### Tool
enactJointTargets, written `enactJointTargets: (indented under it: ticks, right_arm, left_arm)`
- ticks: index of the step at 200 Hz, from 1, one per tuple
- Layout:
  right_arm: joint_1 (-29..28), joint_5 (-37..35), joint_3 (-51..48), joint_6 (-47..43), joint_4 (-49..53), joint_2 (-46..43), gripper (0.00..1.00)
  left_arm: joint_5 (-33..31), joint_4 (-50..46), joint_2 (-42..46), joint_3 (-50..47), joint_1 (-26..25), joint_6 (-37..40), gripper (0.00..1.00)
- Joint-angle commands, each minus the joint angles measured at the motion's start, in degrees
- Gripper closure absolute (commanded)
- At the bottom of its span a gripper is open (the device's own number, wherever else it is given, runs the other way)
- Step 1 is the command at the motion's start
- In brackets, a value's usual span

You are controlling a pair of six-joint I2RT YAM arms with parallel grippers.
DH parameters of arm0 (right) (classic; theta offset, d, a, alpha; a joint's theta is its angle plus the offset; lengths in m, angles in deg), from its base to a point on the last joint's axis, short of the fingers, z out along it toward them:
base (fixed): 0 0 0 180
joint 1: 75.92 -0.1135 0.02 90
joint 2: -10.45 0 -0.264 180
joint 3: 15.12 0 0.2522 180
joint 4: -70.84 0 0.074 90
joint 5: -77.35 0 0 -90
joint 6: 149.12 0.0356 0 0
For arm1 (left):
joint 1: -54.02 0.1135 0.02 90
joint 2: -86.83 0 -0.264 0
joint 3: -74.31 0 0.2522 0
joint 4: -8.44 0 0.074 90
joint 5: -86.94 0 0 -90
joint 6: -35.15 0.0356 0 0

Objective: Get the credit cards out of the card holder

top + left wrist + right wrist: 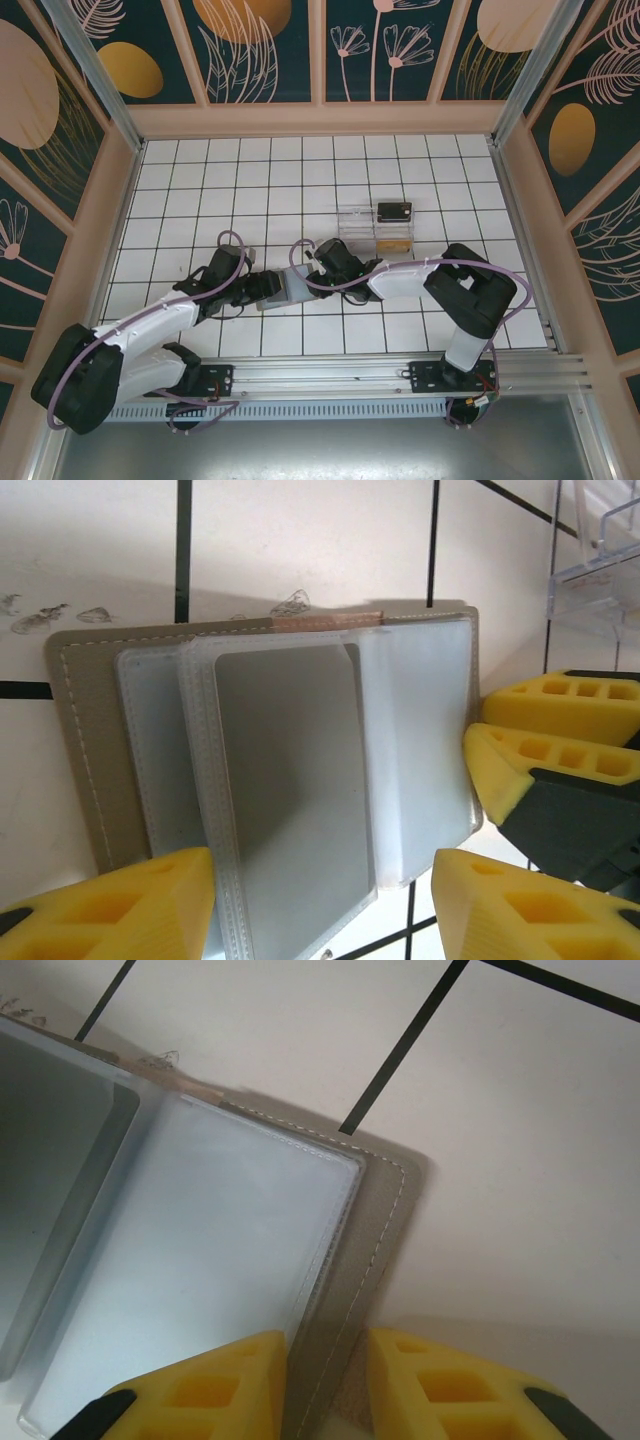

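Right now my right pincer (328, 1360) is closed to a narrow gap, and the stitched grey edge of the card holder (385, 1220) runs between its two yellow fingers (215, 1390), so I read that as a pinch on the cover. From the left wrist camera I see those same fingers against the holder's right edge.

My left pincer (320, 910) stands wide. Its yellow fingers (130, 905) sit either side of the near end of a clear plastic sleeve (290, 780) that lifts out of the open holder. The left finger is right at the sleeve's edge and the other is a little clear of it, so nothing looks clamped there. A pale grey rectangle shows through that sleeve; I cannot tell whether it is a card or just the empty pocket. More clear sleeves lie flat behind it, and a small tan strap tab (325, 620) pokes out at the holder's far edge.

From above, the holder lies open on the white tiled counter (200, 180), between the two pincers and near the middle. Beyond it and to the right stands a clear tray (355, 222). A dark card (395, 211) sits at the tray's far right, and a tan-gold card (393, 242) is just nearer than that.
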State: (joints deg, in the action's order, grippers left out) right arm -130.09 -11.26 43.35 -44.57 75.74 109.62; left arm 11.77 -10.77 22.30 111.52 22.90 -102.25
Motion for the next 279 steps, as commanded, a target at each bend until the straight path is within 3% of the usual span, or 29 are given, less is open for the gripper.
enactJointTargets:
  ticks: [1, 49, 97, 237, 279]
  right_arm:
    - [-0.6, 0.2, -0.7, 1.3, 3.6, 2.7, 0.70]
    - [-0.6, 0.2, -0.7, 1.3, 3.4, 2.8, 0.70]
    - [-0.6, 0.2, -0.6, 1.4, 3.4, 2.8, 0.70]
    - [-0.6, 0.2, -0.8, 1.5, 3.3, 2.8, 0.70]
    - [-0.6, 0.3, -0.7, 1.5, 3.3, 3.0, 0.70]
  left_arm:
    - [-2.2, -2.8, -1.6, 2.0, -0.2, 1.4, 0.41]
    - [-3.2, -2.9, -0.2, 2.2, -0.2, 1.1, 0.41]
    - [1.2, 1.4, -1.7, 1.1, -0.2, 0.5, 0.41]
    - [0.4, 0.7, -4.2, 1.0, -0.2, 1.0, 0.41]
    - [3.4, 5.1, -4.1, 0.5, -0.2, 0.0, 0.40]
